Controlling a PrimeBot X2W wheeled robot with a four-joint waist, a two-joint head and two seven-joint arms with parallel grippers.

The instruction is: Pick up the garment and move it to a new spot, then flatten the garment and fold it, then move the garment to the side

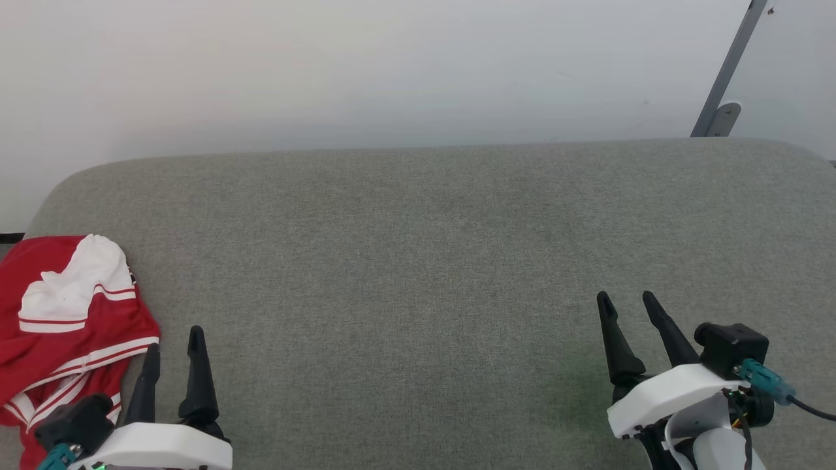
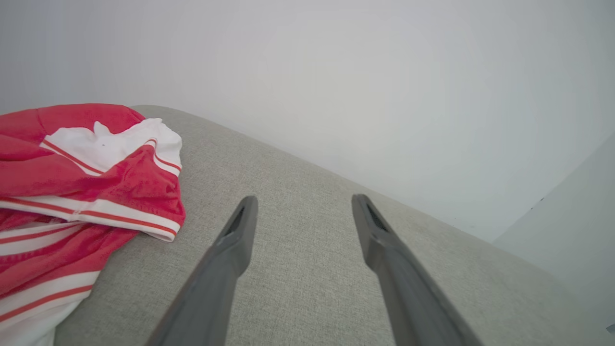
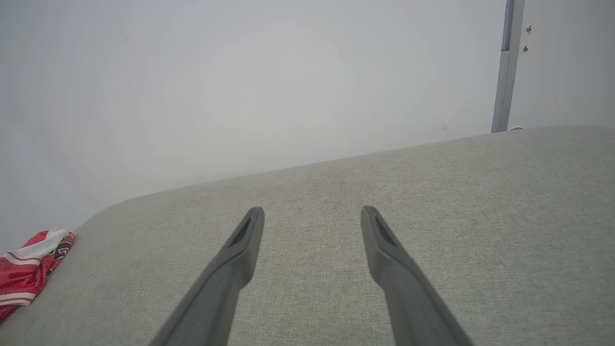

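Red cloth with white sleeve ends and thin striped bands, the garment [image 1: 65,326] [image 2: 72,192] [image 3: 24,269] lies bunched in a heap at the near left of the grey fabric worktop [image 1: 418,261]. Just to its right, not touching it, the left gripper [image 1: 174,339] [image 2: 305,199] hangs over bare fabric, its jaws spread wide and holding nothing. The right gripper [image 1: 626,297] [image 3: 312,210] is at the near right, well apart from the garment, its jaws likewise wide and empty. A pale wall [image 1: 392,65] stands behind the far edge, with a grey metal bar [image 1: 728,72] leaning at the far right.
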